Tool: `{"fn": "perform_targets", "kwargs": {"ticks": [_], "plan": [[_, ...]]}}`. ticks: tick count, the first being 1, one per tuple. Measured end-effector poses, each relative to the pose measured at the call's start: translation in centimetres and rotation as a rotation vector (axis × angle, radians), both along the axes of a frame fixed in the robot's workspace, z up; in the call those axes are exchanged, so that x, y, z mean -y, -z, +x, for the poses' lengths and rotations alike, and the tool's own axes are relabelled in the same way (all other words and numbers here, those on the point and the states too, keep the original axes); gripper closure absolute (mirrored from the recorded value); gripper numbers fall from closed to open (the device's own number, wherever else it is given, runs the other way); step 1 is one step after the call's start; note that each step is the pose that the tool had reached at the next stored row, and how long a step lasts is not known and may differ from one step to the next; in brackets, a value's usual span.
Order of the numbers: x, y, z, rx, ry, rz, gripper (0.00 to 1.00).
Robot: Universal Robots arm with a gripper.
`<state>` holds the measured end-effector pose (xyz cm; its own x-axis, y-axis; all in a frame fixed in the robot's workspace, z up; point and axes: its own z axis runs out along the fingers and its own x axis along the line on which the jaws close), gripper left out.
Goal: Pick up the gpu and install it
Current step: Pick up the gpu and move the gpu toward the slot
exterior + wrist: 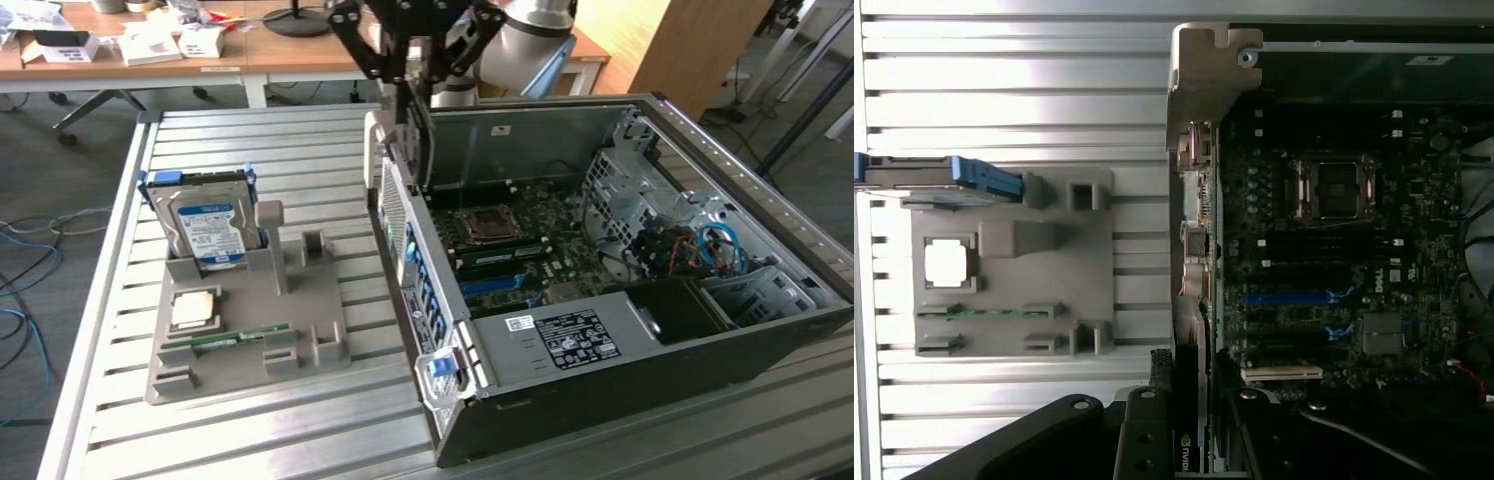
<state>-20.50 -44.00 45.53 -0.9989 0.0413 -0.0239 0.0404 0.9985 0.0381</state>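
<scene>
The black gripper (416, 72) clasps the thin dark-green rectangular gpu card (419, 140) by its upper end. The card hangs with its long axis vertical, lower end pointing down into the open black computer case (601, 420), just beside its rear wall.

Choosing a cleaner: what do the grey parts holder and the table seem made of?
Parts holder: likely plastic, matte grey; dull, glare-free blocky slots. Table: probably aluminium, bare brushed finish; bright sheen along its ribbed slats.
</scene>
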Motion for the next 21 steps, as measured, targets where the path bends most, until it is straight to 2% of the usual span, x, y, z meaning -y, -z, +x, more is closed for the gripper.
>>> {"fn": "perform_targets", "kwargs": {"ticks": [8, 11, 21], "plan": [[0.00, 0.00, 3.6, -0.0002, 0.000, 0.0000, 0.73], [0.01, 0.00, 5.9, -0.0002, 0.000, 0.0000, 0.73], [0.00, 0.00, 10.4, -0.0002, 0.000, 0.0003, 0.73]]}}
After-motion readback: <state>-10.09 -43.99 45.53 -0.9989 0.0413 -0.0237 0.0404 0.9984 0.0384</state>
